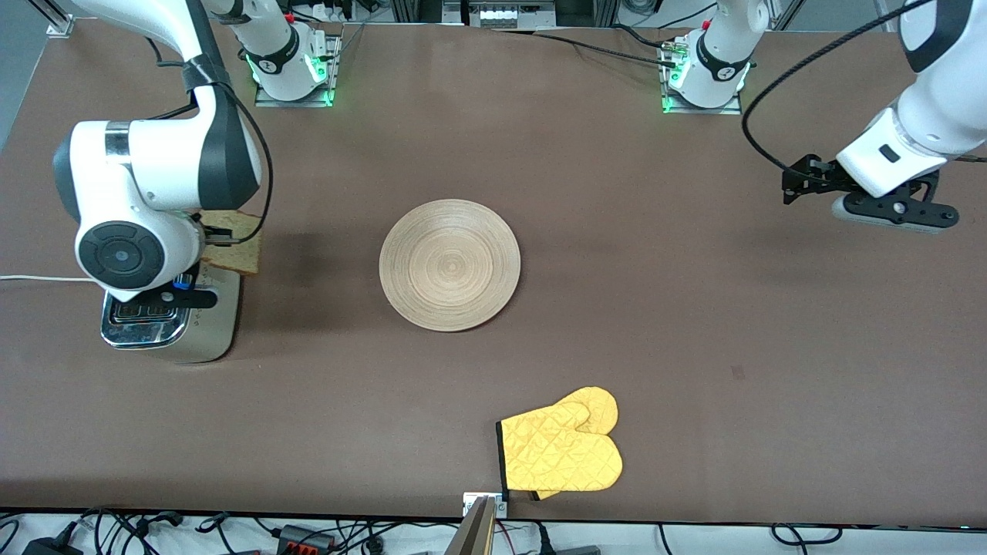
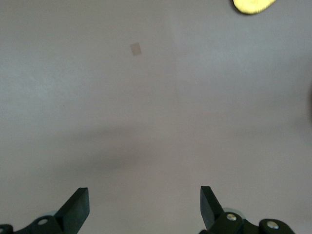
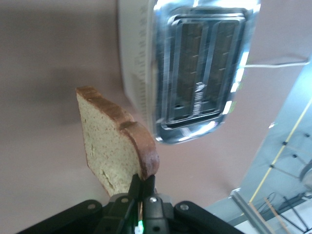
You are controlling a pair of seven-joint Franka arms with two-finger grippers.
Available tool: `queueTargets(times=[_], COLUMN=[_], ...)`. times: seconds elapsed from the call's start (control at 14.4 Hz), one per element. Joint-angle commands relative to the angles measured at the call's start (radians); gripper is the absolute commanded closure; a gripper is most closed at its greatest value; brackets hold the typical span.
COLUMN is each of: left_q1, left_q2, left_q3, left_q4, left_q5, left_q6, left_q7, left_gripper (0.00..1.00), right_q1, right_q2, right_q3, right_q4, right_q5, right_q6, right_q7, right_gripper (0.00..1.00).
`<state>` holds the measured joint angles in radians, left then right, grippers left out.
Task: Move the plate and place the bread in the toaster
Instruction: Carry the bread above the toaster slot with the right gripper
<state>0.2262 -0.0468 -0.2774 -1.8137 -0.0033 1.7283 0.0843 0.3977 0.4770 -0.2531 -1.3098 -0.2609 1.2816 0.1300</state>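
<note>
Two arms share my brown table (image 1: 617, 308). My right arm (image 1: 146, 200) is bent low over its own end of the table, its big white elbow and wrist housing covering much of what lies beneath. My left arm (image 1: 925, 116) waits, raised over the bare table at its own end, cut off by the frame edge above the forearm.

Next in size, the plate (image 1: 449, 264) lies flat near the middle of the table, well apart from both arms. An oven mitt (image 1: 563, 447) lies nearer the front camera than the plate, close to the table edge.

At the right arm's end stands the toaster (image 1: 173, 324), upright; only its chrome top corner and one cream side show from the front, the rest hidden by the wrist. My right wrist view shows both slots (image 3: 200, 73), and I can see nothing in them, though the picture is blurred.

My right gripper (image 3: 142, 187) is clamped together on the bread (image 3: 114, 144), pinching its crust at one corner; the slice hangs in the air beside the toaster's top, not in a slot. From the front only a corner of the bread (image 1: 235, 247) shows.

My left gripper (image 2: 144, 207) hangs with fingers (image 2: 78, 207) wide apart, holding nothing.
</note>
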Motion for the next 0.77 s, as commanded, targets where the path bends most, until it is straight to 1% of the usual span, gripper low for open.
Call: queueTargets(times=[0.0,0.07,0.21,0.35,0.49,0.63,0.7], left_q1=[0.016,0.016,0.016,0.016,0.016,0.015,-0.005], left_q2=[-0.01,-0.005,-0.007,-0.005,-0.007,-0.011,-0.025], left_q3=[-0.008,-0.008,-0.006,-0.009,-0.008,-0.008,-0.003], left_q4=[-0.016,-0.016,-0.015,-0.013,-0.015,-0.015,-0.013], left_q5=[-0.017,-0.017,-0.009,-0.009,-0.009,-0.009,-0.009], left_q6=[0.031,0.031,0.034,0.034,0.031,0.027,0.014], left_q7=[0.0,0.0,0.0,0.0,0.0,0.0,-0.001], left_gripper=[0.0,0.0,0.0,0.0,0.0,0.0,0.0], right_q1=[0.013,0.007,0.003,0.006,0.006,0.004,0.001], right_q2=[0.008,0.006,0.008,0.02,0.041,0.049,0.051], right_q3=[-0.035,-0.034,-0.034,-0.032,-0.032,-0.032,-0.032], right_q4=[0.096,0.103,0.1,0.093,0.093,0.042,0.017], right_q5=[-0.105,-0.169,-0.25,-0.363,-0.38,-0.383,-0.38], right_q6=[-0.033,-0.031,-0.028,-0.027,-0.015,0.043,0.07], right_q7=[-0.105,-0.109,-0.131,-0.173,-0.19,-0.19,-0.19], right_gripper=[1.0,1.0,1.0,1.0,1.0,1.0,1.0])
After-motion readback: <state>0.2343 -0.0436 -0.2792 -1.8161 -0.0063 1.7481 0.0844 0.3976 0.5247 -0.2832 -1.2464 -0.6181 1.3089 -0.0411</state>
